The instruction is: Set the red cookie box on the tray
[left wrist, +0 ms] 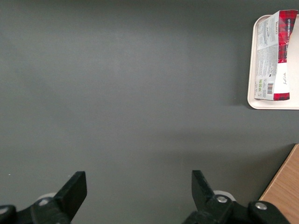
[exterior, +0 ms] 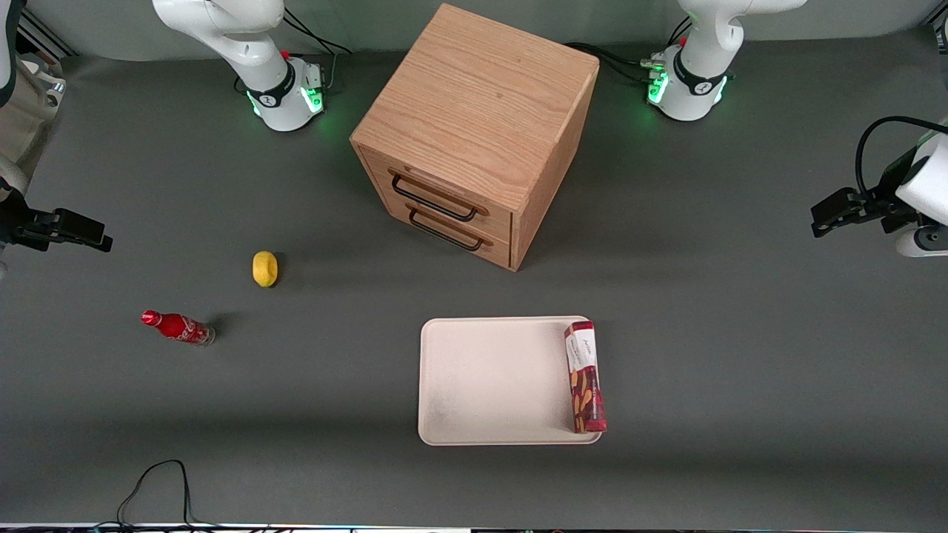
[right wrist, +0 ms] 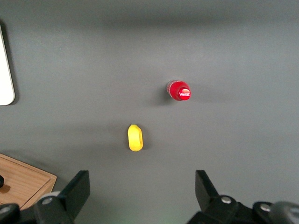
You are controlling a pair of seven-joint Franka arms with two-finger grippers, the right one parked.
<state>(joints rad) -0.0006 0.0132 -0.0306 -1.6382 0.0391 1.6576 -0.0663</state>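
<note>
Left gripper (left wrist: 135, 196): matte black fingers spread wide, nothing between them, hovering over bare table toward the working arm's end, well apart from the tray; also seen in the front view (exterior: 826, 215).

Table (exterior: 740, 355): dull dark-grey surface, smooth and even.

Red cookie box (exterior: 585, 376): long narrow carton, dark red with tartan-like print, orange-yellow cookies pictured at the end nearer the front camera, white label patch at the end nearer the cabinet. Lying flat on the tray along its edge toward the working arm, slightly skewed. From the wrist (left wrist: 274, 56), white side panel with small print and a barcode; lettering along the red face too small to read.

Tray (exterior: 489, 385): cream-white, flat, rectangular with rounded corners and a low rim, faintly speckled.

Wooden drawer cabinet (exterior: 478, 126): light oak grain, boxy, two drawers with dark metal loop handles, standing farther from the front camera than the tray.

Toward the parked arm's end: small yellow rounded object (exterior: 264, 268) and small red soda bottle (exterior: 178, 327) with white script, silver base.
</note>
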